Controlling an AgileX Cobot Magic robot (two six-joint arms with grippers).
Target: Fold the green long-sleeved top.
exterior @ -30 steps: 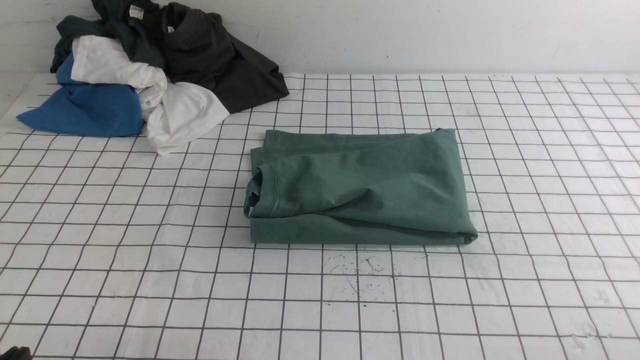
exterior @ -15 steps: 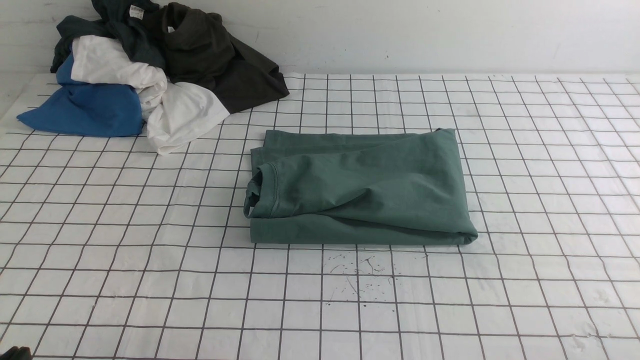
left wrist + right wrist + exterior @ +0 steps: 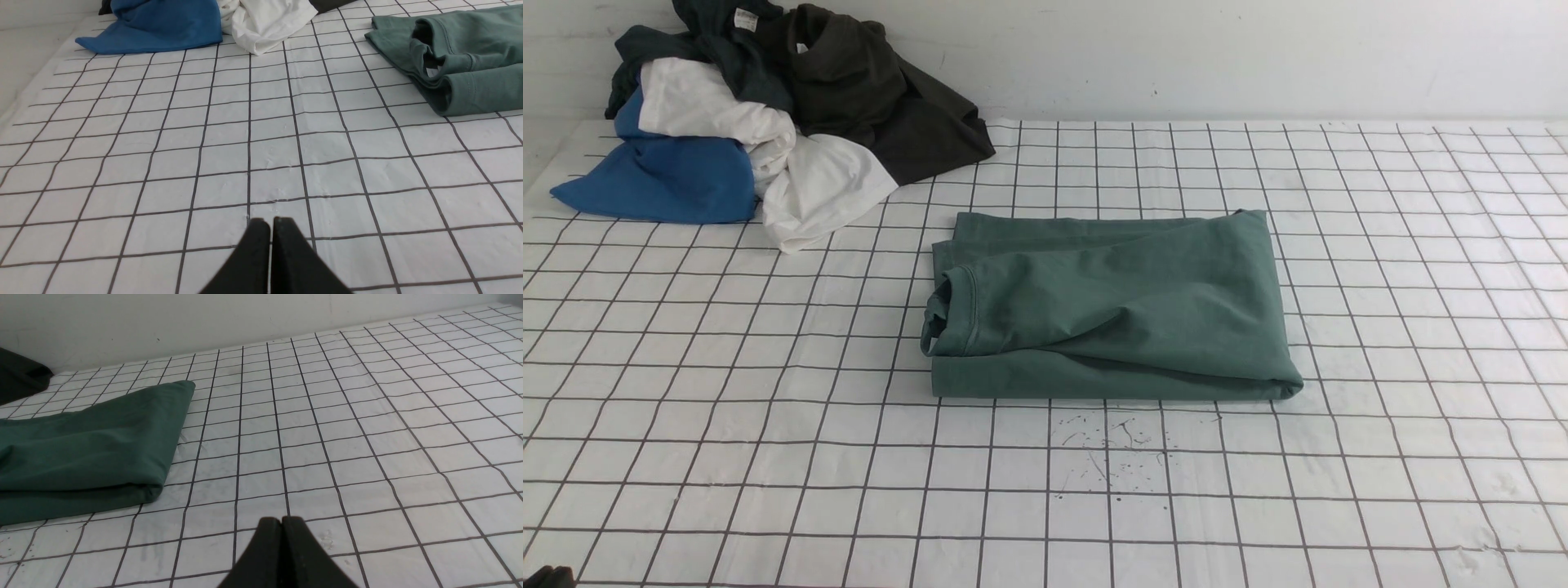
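The green long-sleeved top point(image 3: 1111, 306) lies folded into a thick rectangle at the middle of the gridded table, its ribbed neck opening point(image 3: 947, 306) facing left. The left wrist view has the top point(image 3: 457, 61) far off to one side, and the right wrist view has its folded end point(image 3: 94, 445) likewise well away. My left gripper point(image 3: 271, 222) is shut with nothing in it, low over bare grid. My right gripper point(image 3: 282, 520) is shut and empty too, over bare grid. In the front view only a dark bit of the left arm point(image 3: 547, 576) shows at the bottom left corner.
A heap of other clothes sits at the back left: a blue garment point(image 3: 662, 175), a white one point(image 3: 792, 184), a dark teal-black one with a white neck tag point(image 3: 727, 57) and a dark olive-black one point(image 3: 882, 98). A white wall point(image 3: 1176, 57) bounds the table's far edge.
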